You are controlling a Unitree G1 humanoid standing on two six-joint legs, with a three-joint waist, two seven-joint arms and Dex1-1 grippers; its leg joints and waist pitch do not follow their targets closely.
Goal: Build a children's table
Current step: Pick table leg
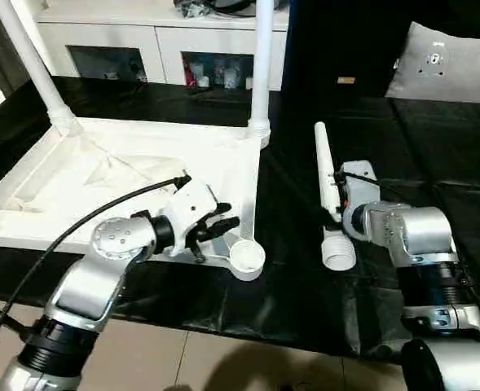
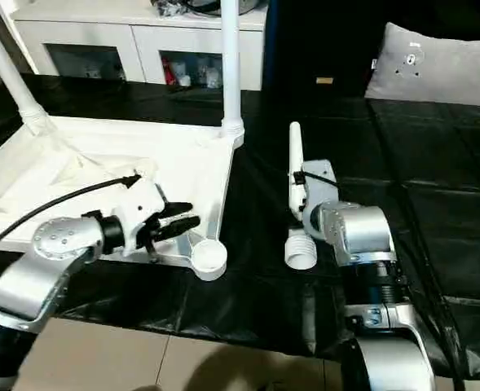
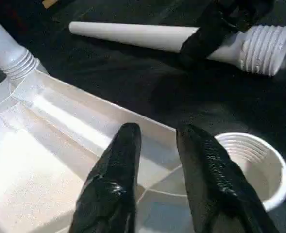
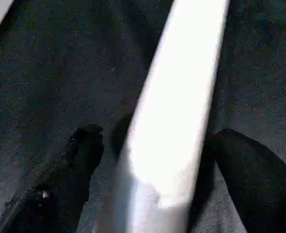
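Observation:
The children's table top (image 1: pixel 85 175) lies upside down on a black surface, with two white legs (image 1: pixel 260 73) (image 1: pixel 32 57) standing in its far corners. My left gripper (image 1: pixel 227 220) hovers over the top's near right rim, beside the empty corner socket (image 3: pixel 252 155), its fingers (image 3: pixel 118 165) apart with nothing between them. A loose tapered leg (image 1: pixel 325 167) lies to the right of the top, threaded end toward me. My right gripper (image 4: pixel 157 133) straddles this leg near that end. A gap shows between one finger (image 4: pixel 84 145) and the leg.
A white cabinet (image 1: pixel 142 41) with glass doors stands behind the work. A grey cushion (image 1: pixel 451 65) rests at the back right. The black surface ends near me above a tiled floor (image 1: pixel 223 358). A black cable (image 1: pixel 77 220) arcs over my left forearm.

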